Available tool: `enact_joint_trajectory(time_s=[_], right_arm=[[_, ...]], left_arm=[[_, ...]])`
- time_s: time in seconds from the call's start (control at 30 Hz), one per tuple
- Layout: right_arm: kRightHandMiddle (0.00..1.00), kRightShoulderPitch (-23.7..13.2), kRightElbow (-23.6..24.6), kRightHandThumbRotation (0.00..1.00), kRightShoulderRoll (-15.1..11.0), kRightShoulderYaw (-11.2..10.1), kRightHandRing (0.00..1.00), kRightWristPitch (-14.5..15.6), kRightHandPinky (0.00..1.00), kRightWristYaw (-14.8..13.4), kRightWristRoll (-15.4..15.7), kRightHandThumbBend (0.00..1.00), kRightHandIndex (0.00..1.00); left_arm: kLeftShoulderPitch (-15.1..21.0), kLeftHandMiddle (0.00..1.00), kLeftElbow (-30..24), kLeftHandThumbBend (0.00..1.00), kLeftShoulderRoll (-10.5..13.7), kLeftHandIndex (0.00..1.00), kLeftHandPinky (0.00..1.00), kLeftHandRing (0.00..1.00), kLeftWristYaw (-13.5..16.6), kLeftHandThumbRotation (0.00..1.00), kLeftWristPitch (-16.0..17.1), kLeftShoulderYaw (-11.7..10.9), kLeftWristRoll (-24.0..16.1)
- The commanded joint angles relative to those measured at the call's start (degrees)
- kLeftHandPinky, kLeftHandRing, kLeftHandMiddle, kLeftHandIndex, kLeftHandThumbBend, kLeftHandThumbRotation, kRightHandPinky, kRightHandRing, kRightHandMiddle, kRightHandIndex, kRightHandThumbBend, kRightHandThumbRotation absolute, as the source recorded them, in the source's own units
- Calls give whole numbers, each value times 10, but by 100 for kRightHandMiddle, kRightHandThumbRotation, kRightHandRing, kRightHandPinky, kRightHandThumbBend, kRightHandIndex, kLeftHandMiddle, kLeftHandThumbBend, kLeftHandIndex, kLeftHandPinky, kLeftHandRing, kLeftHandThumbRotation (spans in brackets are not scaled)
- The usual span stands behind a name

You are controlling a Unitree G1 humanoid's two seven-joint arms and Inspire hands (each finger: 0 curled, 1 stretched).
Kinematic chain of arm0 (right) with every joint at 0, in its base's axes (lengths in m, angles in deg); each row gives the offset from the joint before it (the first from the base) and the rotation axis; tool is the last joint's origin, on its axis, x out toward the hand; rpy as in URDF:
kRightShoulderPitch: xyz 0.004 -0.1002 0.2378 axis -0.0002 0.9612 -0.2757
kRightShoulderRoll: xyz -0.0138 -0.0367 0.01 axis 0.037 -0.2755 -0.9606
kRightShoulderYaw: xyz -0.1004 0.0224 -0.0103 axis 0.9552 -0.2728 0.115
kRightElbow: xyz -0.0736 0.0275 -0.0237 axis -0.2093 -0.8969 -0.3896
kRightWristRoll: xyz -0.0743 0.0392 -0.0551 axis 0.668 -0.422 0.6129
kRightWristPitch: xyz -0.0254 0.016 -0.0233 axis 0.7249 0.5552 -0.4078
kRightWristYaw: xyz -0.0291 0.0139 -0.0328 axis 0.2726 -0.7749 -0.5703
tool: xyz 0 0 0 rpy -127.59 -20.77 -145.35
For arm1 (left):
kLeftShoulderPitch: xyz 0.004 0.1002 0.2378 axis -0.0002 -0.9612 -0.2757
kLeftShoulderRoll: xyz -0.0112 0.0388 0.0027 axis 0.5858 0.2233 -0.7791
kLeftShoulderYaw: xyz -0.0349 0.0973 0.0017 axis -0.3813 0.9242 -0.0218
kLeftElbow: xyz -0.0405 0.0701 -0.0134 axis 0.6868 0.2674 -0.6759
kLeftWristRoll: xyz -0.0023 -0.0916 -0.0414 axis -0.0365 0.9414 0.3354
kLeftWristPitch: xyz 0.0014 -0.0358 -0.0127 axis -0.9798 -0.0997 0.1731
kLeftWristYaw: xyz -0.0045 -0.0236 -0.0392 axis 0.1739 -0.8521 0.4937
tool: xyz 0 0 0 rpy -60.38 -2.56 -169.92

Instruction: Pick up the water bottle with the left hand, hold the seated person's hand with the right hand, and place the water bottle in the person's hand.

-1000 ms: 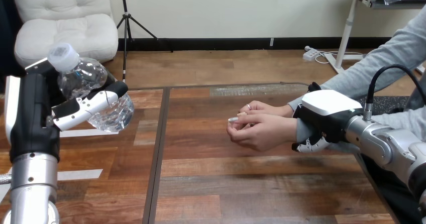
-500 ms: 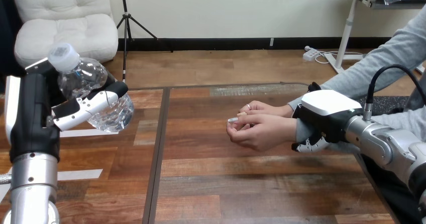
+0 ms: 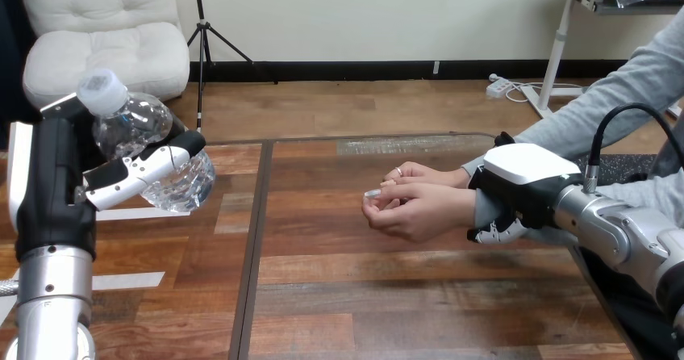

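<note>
A clear water bottle (image 3: 153,154) with a white cap is raised above the table's left part, tilted with its cap up and to the left. My left hand (image 3: 121,178) is shut on it, fingers wrapped round its body. The person's two hands (image 3: 419,211) rest together over the middle of the wooden table (image 3: 387,295), fingers loosely curled. My right hand (image 3: 524,174) sits on the nearer wrist (image 3: 482,208). Its white shell lies above the grey sleeve and its fingers (image 3: 496,233) curl under it. The bottle is well apart from the person's hands.
A dark seam (image 3: 254,247) runs down the tabletop between the bottle and the person's hands. The person's grey-sleeved arms (image 3: 597,110) come in from the right edge. Bare wood lies in front of their hands.
</note>
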Motion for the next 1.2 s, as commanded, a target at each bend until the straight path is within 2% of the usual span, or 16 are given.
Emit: enact_joint_trajectory(time_s=[0.0, 0.23, 0.47, 1.17], right_arm=[[35, -33, 17, 19, -12, -25, 28, -15, 22, -8, -22, 45, 38], [35, -33, 18, 17, -12, -32, 27, -22, 22, -7, -25, 45, 37], [35, -37, 25, 18, -15, -37, 28, -25, 23, 6, -31, 45, 37], [41, -44, 49, 20, -24, -47, 35, -38, 31, 18, -43, 45, 40]], left_arm=[[23, 39, -28, 70, 2, 40, 27, 33, 0, 0, 14, -3, 6], [24, 39, -27, 70, 1, 40, 27, 33, -2, 0, 10, -1, 9], [26, 39, -31, 70, -4, 40, 27, 33, -2, 0, -3, 4, 12], [33, 39, -39, 71, -11, 40, 27, 33, 3, 0, -31, 19, 0]])
